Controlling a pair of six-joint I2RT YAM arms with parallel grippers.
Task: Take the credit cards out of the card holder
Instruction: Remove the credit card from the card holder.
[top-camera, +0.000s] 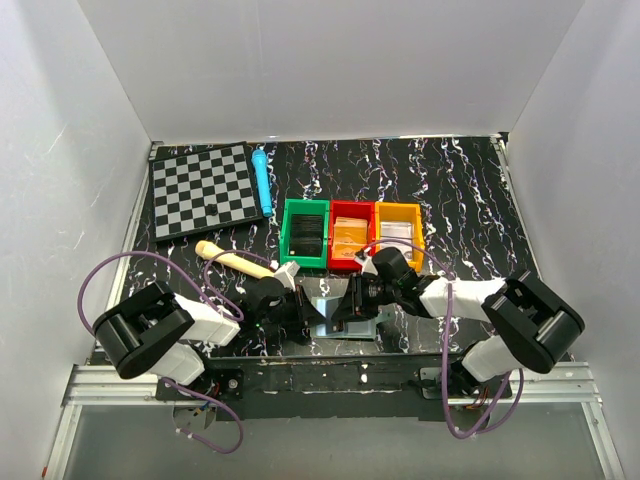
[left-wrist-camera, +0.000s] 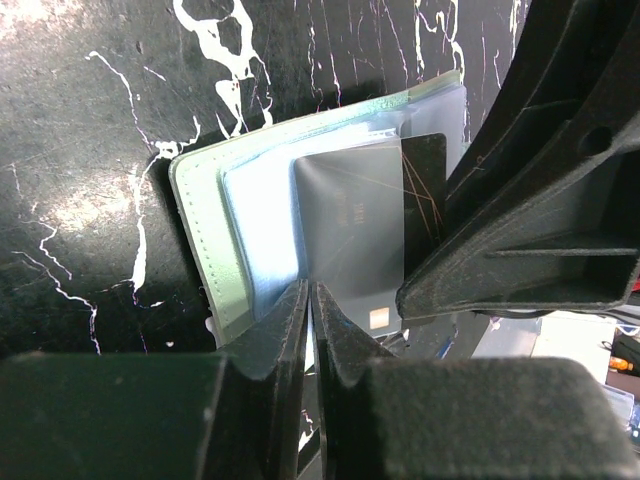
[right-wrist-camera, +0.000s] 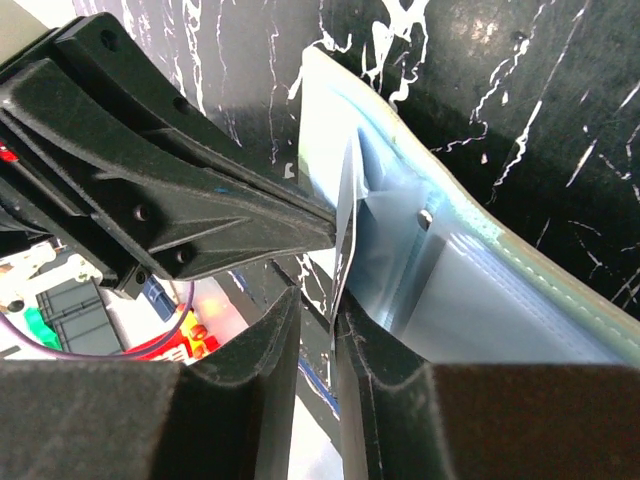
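Note:
The card holder (top-camera: 328, 308) lies open on the black marbled table between my two grippers. In the left wrist view its pale green edge (left-wrist-camera: 205, 240) frames blue panels, and a dark card (left-wrist-camera: 425, 185) sits partly under a cloudy pocket. My left gripper (left-wrist-camera: 310, 292) is shut on a thin pale edge of the holder beside the dark card. In the right wrist view my right gripper (right-wrist-camera: 318, 300) is nearly shut. A card (right-wrist-camera: 346, 225), seen edge-on, is between its fingers and lies against the right one. The holder's blue panel (right-wrist-camera: 500, 300) spreads to the right.
A green bin (top-camera: 305, 233), a red bin (top-camera: 350, 236) and an orange bin (top-camera: 399, 232) stand in a row just behind the holder. A chessboard (top-camera: 203, 190) and a blue pen (top-camera: 262, 182) lie at the back left. A wooden stick (top-camera: 235, 259) lies near the left arm.

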